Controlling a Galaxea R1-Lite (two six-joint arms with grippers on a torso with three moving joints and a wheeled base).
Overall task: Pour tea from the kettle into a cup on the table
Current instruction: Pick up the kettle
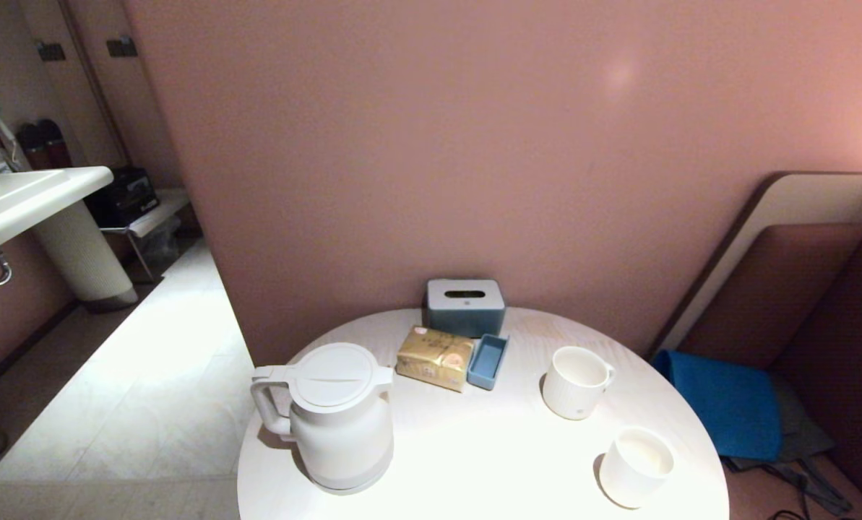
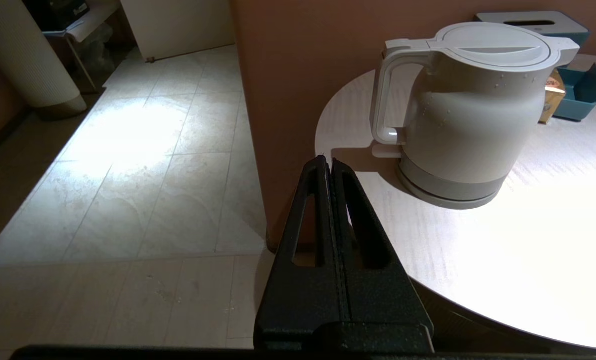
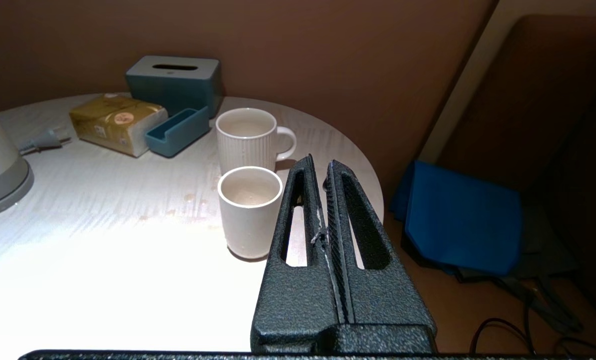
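The white kettle (image 1: 340, 415) (image 2: 470, 107) stands upright, lid on, on the left of the round table (image 1: 488, 462), handle toward the left. The plain white cup (image 1: 636, 466) (image 3: 249, 210) sits near the table's front right; whether it holds any tea I cannot tell. Neither arm shows in the head view. My left gripper (image 2: 327, 161) hangs shut and empty short of the table's left edge, near the kettle's handle side. My right gripper (image 3: 319, 163) is shut and empty, held back short of the cup.
A ribbed white mug (image 1: 575, 381) (image 3: 245, 137) stands behind the cup. Farther back lie a yellow tissue pack (image 1: 434, 357), a small blue tray (image 1: 487, 361) and a grey-blue tissue box (image 1: 464, 307) against the wall. A blue cloth (image 1: 727, 401) lies right of the table; tiled floor (image 1: 149, 375) lies to its left.
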